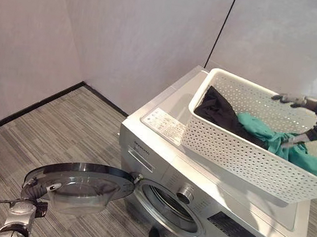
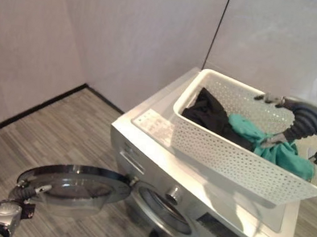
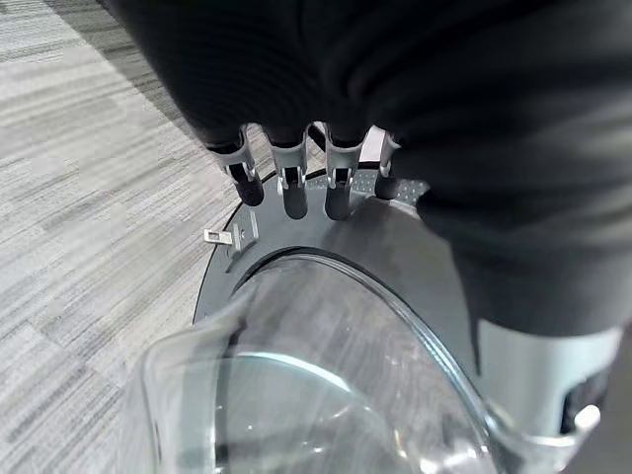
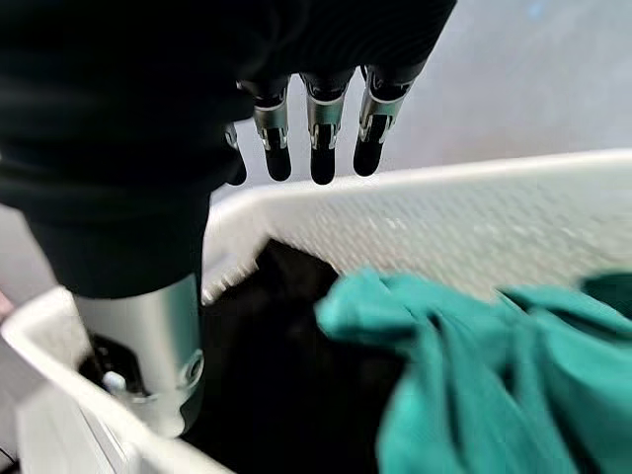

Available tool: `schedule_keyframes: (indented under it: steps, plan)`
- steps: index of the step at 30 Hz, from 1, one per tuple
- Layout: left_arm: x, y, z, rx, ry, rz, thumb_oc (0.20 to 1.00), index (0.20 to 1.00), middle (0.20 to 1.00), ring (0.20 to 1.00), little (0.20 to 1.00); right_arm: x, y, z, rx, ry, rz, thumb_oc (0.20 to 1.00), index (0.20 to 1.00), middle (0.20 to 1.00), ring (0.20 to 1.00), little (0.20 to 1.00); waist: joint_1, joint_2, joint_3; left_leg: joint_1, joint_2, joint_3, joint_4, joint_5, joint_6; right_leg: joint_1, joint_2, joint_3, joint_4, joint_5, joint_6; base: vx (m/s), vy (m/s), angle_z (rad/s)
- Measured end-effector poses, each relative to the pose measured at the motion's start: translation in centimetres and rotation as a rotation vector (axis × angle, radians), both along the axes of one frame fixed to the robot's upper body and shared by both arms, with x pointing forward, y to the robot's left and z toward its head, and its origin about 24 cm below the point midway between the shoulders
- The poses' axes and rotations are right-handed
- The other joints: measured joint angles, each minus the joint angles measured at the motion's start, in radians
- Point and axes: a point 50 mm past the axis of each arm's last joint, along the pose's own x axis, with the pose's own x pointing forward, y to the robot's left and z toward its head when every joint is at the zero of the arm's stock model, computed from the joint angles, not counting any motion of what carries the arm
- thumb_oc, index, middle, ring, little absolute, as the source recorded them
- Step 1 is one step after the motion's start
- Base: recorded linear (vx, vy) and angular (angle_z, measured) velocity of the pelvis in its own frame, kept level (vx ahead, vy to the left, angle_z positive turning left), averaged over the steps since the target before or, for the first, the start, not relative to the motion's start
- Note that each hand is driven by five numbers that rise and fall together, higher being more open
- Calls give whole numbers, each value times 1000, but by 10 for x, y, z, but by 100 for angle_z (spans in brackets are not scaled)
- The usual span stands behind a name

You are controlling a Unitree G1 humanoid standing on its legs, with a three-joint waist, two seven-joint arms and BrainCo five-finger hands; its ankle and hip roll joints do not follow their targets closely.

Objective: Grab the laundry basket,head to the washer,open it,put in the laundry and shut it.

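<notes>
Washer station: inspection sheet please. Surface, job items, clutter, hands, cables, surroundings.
Surface: washer top carries the basket; a printed label lies at its front left corner.
Job's things: white perforated laundry basket sits on the washer top, overhanging its right side, holding a black garment and a teal garment. Washer door is swung open to the left, drum opening exposed.
Clutter: nothing seen.
Hands: left hand low beside the open door, fingers straight over its rim. Right hand over the basket, above the laundry, fingers relaxed, holding nothing.
Cables: a black cable loops at the left wrist.
Surroundings: grey striped floor, plain grey wall panels with dark skirting.
</notes>
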Motion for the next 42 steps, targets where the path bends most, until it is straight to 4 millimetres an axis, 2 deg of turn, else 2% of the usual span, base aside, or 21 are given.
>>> schedule_keyframes:
  steps: [6, 10, 14, 19, 24, 27, 31, 33, 35, 37, 38, 41, 42]
  plan:
    - [-10, 1, -4, -27, 6, 13, 1000, 1000, 1000, 1000, 1000, 4, -29, 1, -109, 16, -129, 1000, 1000, 1000, 1000, 1000, 6, 3, -12, 1, 0, 20, 0, -1, 2, -6, 3, 11, 0, 2, 4, -7, 5, -6]
    - [-11, -2, -5, -58, -20, 27, 1000, 1000, 1000, 1000, 1000, 15, -46, -9, -166, 70, -206, 1000, 1000, 1000, 1000, 1000, 13, 10, -20, -17, -4, 26, 0, -1, 4, -31, 0, 20, -1, 10, 8, -20, -1, -7]
    - [-8, -9, -8, -96, -54, 29, 1000, 1000, 1000, 1000, 1000, 26, -53, -7, -212, 73, -242, 1000, 1000, 1000, 1000, 1000, 38, 25, -15, -42, -1, 21, 0, 4, 5, -52, -2, 15, 0, 17, 2, -38, -7, 3]
    - [-3, -11, -4, -109, -115, 34, 1000, 1000, 1000, 1000, 1000, 33, -49, -9, -214, 72, -229, 1000, 1000, 1000, 1000, 1000, 45, 37, 21, -70, 1, 10, 0, 12, 0, -74, 1, 4, 0, 23, -6, -18, -6, 5]
    - [4, -10, 0, -106, -142, 32, 1000, 1000, 1000, 1000, 1000, 36, -46, -20, -200, 101, -212, 1000, 1000, 1000, 1000, 1000, 50, 45, 54, -105, 3, -1, 0, 17, -6, -106, 2, -2, 0, 25, -8, -27, -6, 3]
    - [19, -8, 13, -103, -225, 25, 1000, 1000, 1000, 1000, 1000, 38, -44, -39, -195, 168, -201, 1000, 1000, 1000, 1000, 1000, 60, 38, 90, -131, 1, -2, 0, 23, -5, -130, -1, -1, 0, 30, -7, -6, -1, 2]
    - [21, -5, 17, -90, -245, 23, 1000, 1000, 1000, 1000, 1000, 40, -41, -34, -238, 166, -190, 1000, 1000, 1000, 1000, 1000, 61, 39, 94, -139, 5, -2, 0, 24, -7, -139, 4, -6, 0, 31, -8, -16, -11, 1]
    - [26, -4, 21, -100, -282, 36, 1000, 1000, 1000, 1000, 1000, 43, -39, -31, -292, 175, -181, 1000, 1000, 1000, 1000, 1000, 60, 27, 106, -140, 4, -2, 0, 24, -7, -140, 0, -5, 0, 31, -7, -13, -8, 2]
    - [33, 0, 33, -91, -347, 32, 1000, 1000, 1000, 1000, 1000, 45, -37, -35, -364, 204, -169, 1000, 1000, 1000, 1000, 1000, 64, 1, 121, -157, 4, -8, 0, 29, -8, -152, 0, -10, 0, 32, -7, -54, -30, 7]
    - [41, 7, 48, -56, -403, 12, 1000, 1000, 1000, 1000, 1000, 49, -34, -26, -415, 166, -169, 1000, 1000, 1000, 1000, 1000, 67, -19, 133, -193, 6, -16, 0, 40, -16, -185, 1, -18, 0, 43, -10, -43, -56, 8]
    - [41, 7, 48, -56, -403, 13, 1000, 1000, 1000, 1000, 1000, 50, -33, -28, -409, 169, -166, 200, 200, 200, 200, 200, 67, -16, 134, -194, 8, -17, 0, 40, -16, -185, 2, -20, 0, 43, -10, -25, -43, 8]
    - [40, 9, 50, -47, -406, 11, 1000, 1000, 1000, 1000, 1000, 50, -38, -31, -334, 142, -199, 200, 200, 200, 200, 200, 63, -20, 131, -206, 8, -30, 0, 44, -17, -191, -2, -27, 0, 41, -8, -9, -10, 8]
    - [41, 8, 49, -50, -403, 10, 1000, 1000, 1000, 1000, 1000, 50, -38, -29, -336, 137, -200, 200, 200, 200, 200, 200, 63, -9, 137, -206, 5, -29, 0, 44, -17, -191, -3, -26, 0, 42, -7, -11, -7, 7]
